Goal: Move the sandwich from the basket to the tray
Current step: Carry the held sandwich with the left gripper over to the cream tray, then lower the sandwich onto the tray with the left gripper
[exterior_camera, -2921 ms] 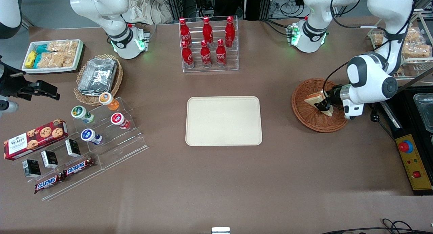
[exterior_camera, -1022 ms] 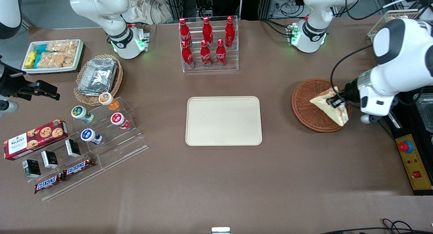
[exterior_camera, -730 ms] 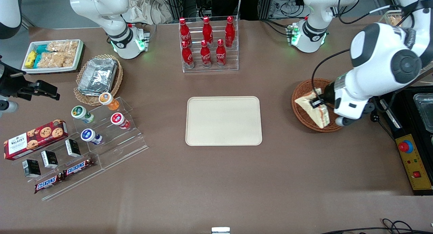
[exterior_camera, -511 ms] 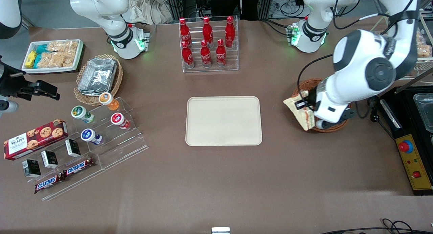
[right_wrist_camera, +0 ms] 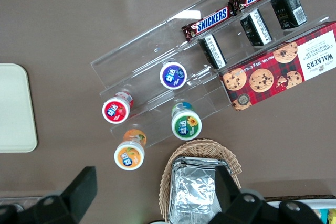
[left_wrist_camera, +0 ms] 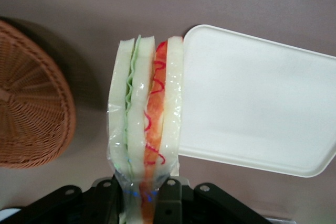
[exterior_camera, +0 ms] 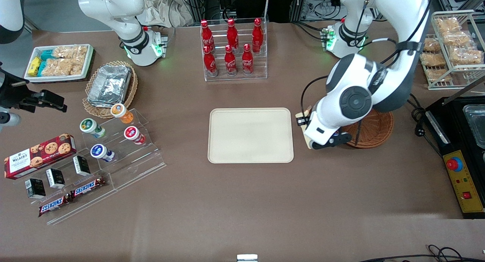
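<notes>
My left gripper (exterior_camera: 303, 120) is shut on the sandwich (exterior_camera: 301, 114) and holds it above the table, between the basket (exterior_camera: 375, 129) and the tray (exterior_camera: 250, 135). In the front view the arm hides most of the sandwich. In the left wrist view the sandwich (left_wrist_camera: 147, 119) hangs wrapped in clear film between my fingers (left_wrist_camera: 170, 203), its green and red-orange layers showing. It overlaps the near edge of the cream tray (left_wrist_camera: 252, 103). The reddish-brown basket (left_wrist_camera: 31, 103) lies beside it and looks empty. The tray has nothing on it.
A clear rack of red cola bottles (exterior_camera: 233, 50) stands farther from the front camera than the tray. A tan basket of foil containers (exterior_camera: 110, 86), a white snack tray (exterior_camera: 58, 63) and an acrylic stand (exterior_camera: 113, 148) lie toward the parked arm's end. A wire snack rack (exterior_camera: 451, 46) and a control box (exterior_camera: 464, 186) lie toward the working arm's end.
My gripper has lifted the sandwich out of the basket and carried it sideways toward the tray. It is now just past the basket's rim, at the tray's edge.
</notes>
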`<act>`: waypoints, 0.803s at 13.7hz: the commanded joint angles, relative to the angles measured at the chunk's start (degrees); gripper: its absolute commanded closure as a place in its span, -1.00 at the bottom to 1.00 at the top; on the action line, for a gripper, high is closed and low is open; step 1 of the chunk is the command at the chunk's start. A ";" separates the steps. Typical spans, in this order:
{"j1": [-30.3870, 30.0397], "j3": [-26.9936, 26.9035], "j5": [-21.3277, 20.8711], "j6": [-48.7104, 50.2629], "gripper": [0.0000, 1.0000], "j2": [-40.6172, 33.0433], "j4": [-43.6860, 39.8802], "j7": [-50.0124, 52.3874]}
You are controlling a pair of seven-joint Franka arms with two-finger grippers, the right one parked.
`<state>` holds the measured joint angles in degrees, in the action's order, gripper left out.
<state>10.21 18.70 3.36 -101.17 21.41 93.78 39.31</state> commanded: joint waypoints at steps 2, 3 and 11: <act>3.33 -0.16 -1.78 -2.89 0.48 5.03 -2.12 0.24; 3.94 -0.16 -1.78 -3.50 0.48 6.43 -2.20 0.07; 8.16 -0.16 -6.60 -7.29 0.48 13.38 -2.03 0.24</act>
<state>17.13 18.74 -1.07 -108.57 32.63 93.55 39.19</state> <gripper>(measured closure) 0.740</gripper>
